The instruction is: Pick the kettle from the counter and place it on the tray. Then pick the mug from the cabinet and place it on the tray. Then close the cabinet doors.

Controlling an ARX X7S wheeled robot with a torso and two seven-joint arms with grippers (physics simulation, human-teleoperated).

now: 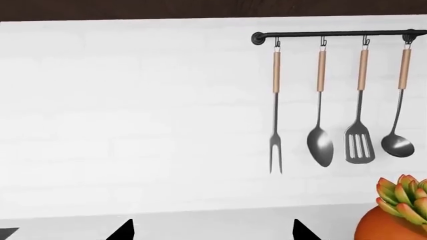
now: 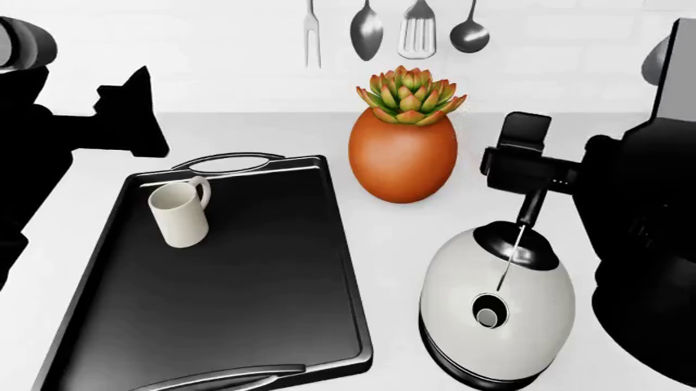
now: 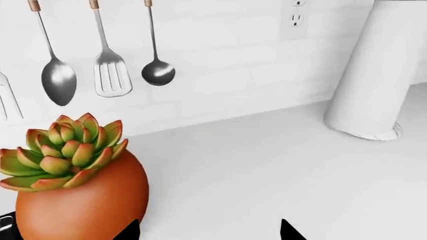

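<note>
The white kettle (image 2: 498,314) stands on the counter (image 2: 381,236), just right of the black tray (image 2: 261,277). The cream mug (image 2: 178,213) stands upright on the tray's far left part. My right gripper (image 2: 522,153) hovers just behind and above the kettle's black handle, close to the orange pot. In the right wrist view that gripper (image 3: 210,232) is open, with only bare counter between its tips. My left gripper (image 2: 133,114) hangs beyond the tray's far left corner, and the left wrist view shows it (image 1: 213,231) open and empty. The cabinet is out of view.
An orange succulent pot (image 2: 403,155) stands between the tray and the right gripper. Utensils hang from a rail (image 1: 333,35) on the white brick wall. A white cylinder (image 3: 380,70) stands at the wall to the right of an outlet (image 3: 296,20).
</note>
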